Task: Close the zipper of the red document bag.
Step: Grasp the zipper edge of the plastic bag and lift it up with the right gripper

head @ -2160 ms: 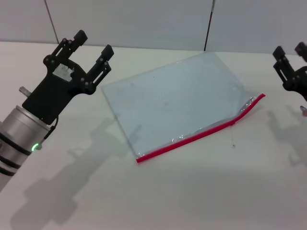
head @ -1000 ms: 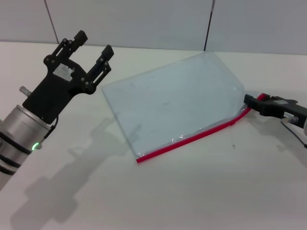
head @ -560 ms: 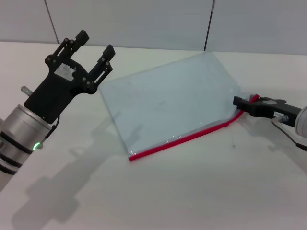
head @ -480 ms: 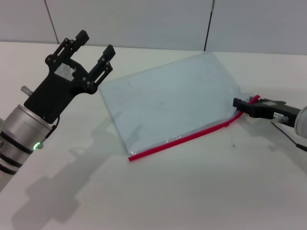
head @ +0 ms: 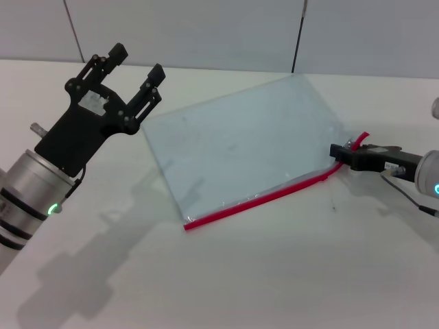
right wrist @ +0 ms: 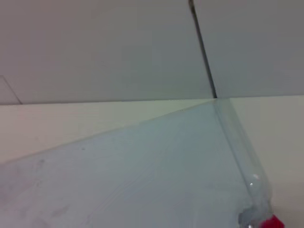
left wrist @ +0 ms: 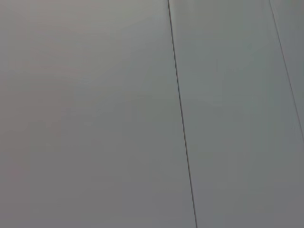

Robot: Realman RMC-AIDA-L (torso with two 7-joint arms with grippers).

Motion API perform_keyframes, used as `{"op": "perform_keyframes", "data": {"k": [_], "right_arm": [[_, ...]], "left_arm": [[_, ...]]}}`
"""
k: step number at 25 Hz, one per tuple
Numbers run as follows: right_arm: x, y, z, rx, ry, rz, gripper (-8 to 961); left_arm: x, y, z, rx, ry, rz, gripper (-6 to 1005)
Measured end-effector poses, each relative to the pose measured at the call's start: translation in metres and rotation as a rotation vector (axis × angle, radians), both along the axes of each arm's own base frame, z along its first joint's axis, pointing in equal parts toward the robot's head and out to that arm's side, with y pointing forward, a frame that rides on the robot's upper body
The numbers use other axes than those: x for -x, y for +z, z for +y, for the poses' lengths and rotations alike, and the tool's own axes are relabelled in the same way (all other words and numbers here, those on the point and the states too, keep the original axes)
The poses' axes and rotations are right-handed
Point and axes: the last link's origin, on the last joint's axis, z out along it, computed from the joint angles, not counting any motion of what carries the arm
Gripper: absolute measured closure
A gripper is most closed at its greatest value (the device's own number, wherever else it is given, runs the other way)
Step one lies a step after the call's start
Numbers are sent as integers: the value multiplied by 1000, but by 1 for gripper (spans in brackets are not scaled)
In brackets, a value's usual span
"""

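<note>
- Spreading across the whole scene: a plain white worktop [head: 260,281], meeting a pale grey panelled wall [head: 206,31] along its far edge.
- Lying flat near the middle of the worktop, turned askew to its edges: the red document bag [head: 240,147], a flat rectangular pouch of translucent pale-blue plastic, one corner reaching toward the far edge.
- Hanging above the left part of the worktop, near the bag's left corner but apart from it: the left gripper [head: 135,74], black, jaws standing wide and holding nothing; looking only at the wall through its wrist camera.
- Running along the bag's long edge nearest the front of the worktop: the zipper [head: 257,199], a thin bright red strip with a silvery seam, kinking upward at its right end.
- Reaching in low from the right edge of the worktop: the right gripper [head: 337,151], black, tips sitting at that kinked right end of the zipper; hard to tell whether pinching the strip or merely touching it.
- Judging the handling: likely being very light, thin and floppy, sliding easily on the smooth worktop, so probably needing one corner pinned while the slider is drawn along.
- Taking hold best at the tiny slider or pull tab, though not making it out clearly here; pressing the flat panel beside the strip seeming the safer anchor.
</note>
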Motion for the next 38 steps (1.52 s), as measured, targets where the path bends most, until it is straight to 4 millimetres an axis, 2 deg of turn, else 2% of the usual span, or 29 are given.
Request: {"op": "perform_keyframes", "data": {"k": [1, 12, 19, 24, 31, 38], "right_arm": [[0, 0, 0, 2, 1, -2, 415], [2, -3, -1, 20, 17, -15, 874], [4, -5, -3, 42, 43, -19, 906], [15, -6, -5, 62, 113, 19, 927], [43, -2, -3, 27, 241, 131, 939], [82, -11, -2, 28, 361, 247, 937]], "left_arm": [[0, 0, 0, 0, 0, 0, 304], [0, 0, 0, 0, 0, 0, 305], [0, 0, 0, 0, 0, 0, 305], [0, 0, 0, 0, 0, 1, 306], [-5, -9, 3, 55, -23, 49, 306], [-18, -36, 11, 187, -81, 187, 307]]}}
